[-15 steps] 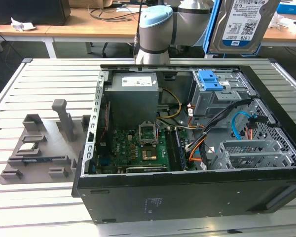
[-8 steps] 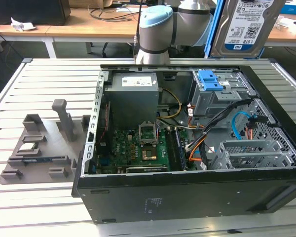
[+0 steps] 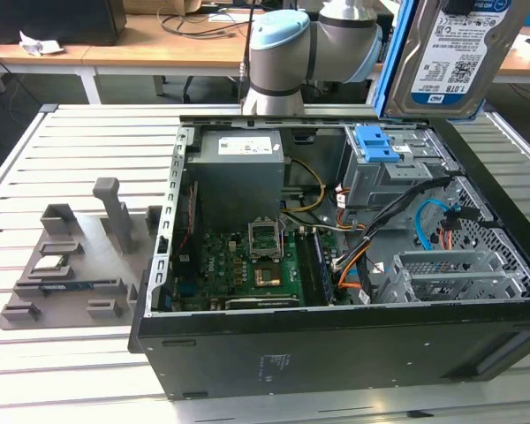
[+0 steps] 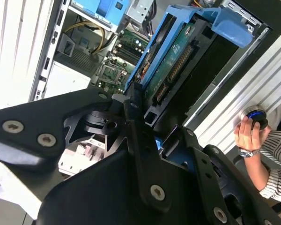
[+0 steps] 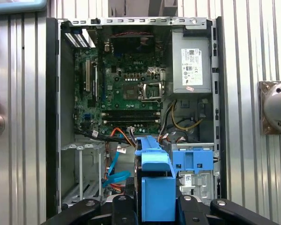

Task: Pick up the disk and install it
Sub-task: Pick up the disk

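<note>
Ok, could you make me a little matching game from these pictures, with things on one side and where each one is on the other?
Things:
1 the disk
2 grey power-supply box
3 grey fixture plate
4 person's hand

Places:
A on the slatted table, outside the case
B resting on a round knob
C held by the gripper above the open case
D inside the case, beside the motherboard

Pairs: 1-C; 2-D; 3-A; 4-B.

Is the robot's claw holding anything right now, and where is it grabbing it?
Yes. The gripper holds the disk, clamped at the end of its blue carrier nearest the wrist, up above the open computer case.
</note>
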You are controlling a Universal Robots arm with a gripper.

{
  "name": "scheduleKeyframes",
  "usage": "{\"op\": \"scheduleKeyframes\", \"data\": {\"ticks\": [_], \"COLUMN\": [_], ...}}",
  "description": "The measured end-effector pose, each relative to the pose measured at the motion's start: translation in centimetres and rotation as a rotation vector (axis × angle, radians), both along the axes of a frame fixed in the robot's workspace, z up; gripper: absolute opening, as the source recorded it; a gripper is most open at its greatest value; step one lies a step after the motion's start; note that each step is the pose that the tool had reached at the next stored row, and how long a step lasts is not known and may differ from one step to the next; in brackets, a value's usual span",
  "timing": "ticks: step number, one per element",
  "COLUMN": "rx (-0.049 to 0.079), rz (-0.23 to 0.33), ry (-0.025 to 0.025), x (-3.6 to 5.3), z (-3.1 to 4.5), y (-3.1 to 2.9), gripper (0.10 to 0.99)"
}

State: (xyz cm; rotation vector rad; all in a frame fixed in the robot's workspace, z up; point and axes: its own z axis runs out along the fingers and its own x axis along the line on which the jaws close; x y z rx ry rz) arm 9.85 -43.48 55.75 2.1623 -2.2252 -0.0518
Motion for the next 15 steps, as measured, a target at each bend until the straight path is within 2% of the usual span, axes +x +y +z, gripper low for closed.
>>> {"op": "scheduleKeyframes", "data": {"ticks": [6, 8, 9, 13, 15], "rx": [0.000, 0.000, 0.000, 0.000, 0.000], "rz": [0.000, 0.000, 0.000, 0.000, 0.000], "ry": [0.0000, 0.0000, 0.0000, 0.0000, 0.0000], "x": [0.00, 0.00, 0.00, 0.00, 0.00], "z": [-0.09, -0.11, -0.15, -0.20, -0.25], "y": [-1.58, -1.91, -2.33, -2.94, -3.53], "gripper": [0.365, 0.365, 0.365, 0.365, 0.365]}}
